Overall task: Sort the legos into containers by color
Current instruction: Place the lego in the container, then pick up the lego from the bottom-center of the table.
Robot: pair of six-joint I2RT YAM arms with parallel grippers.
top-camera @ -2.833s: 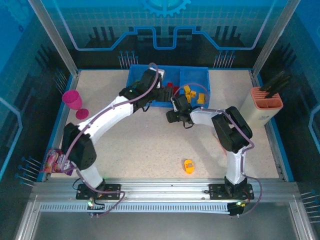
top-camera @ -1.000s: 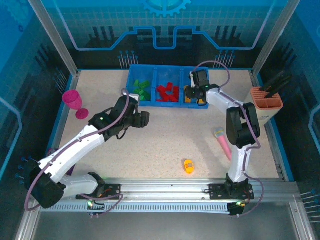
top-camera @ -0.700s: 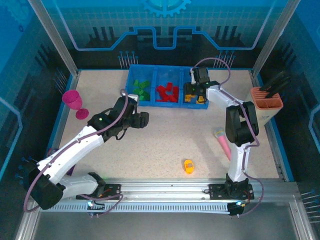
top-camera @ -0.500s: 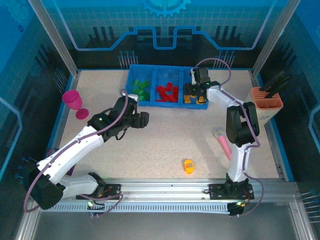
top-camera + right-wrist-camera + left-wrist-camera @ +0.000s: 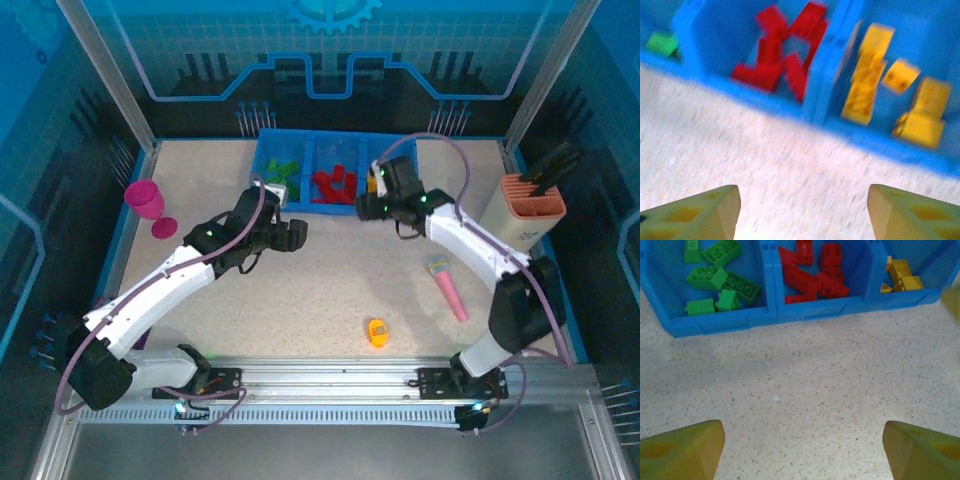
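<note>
The low blue tray (image 5: 308, 150) stands at the table's back. Its left compartment holds green legos (image 5: 720, 282), the middle one red legos (image 5: 812, 272), the right one yellow legos (image 5: 900, 279). A single yellow-orange lego (image 5: 377, 332) lies loose near the front of the table. My left gripper (image 5: 290, 232) hovers in front of the tray, open and empty (image 5: 802, 450). My right gripper (image 5: 370, 200) hangs just before the tray's front wall (image 5: 880, 145), open and empty (image 5: 805, 215), facing the red legos (image 5: 782, 55) and yellow legos (image 5: 895, 95).
A long pink stick (image 5: 448, 287) lies on the right of the table. The magenta cup (image 5: 146, 199) stands at the left edge, and the beige holder (image 5: 530, 210) with black tools at the right edge. Bare tabletop stretches between the grippers and the loose piece.
My right gripper has pulled back from over the tray's right compartment, moving left and toward me; its wrist view is motion-blurred. My left gripper has crept slightly right.
</note>
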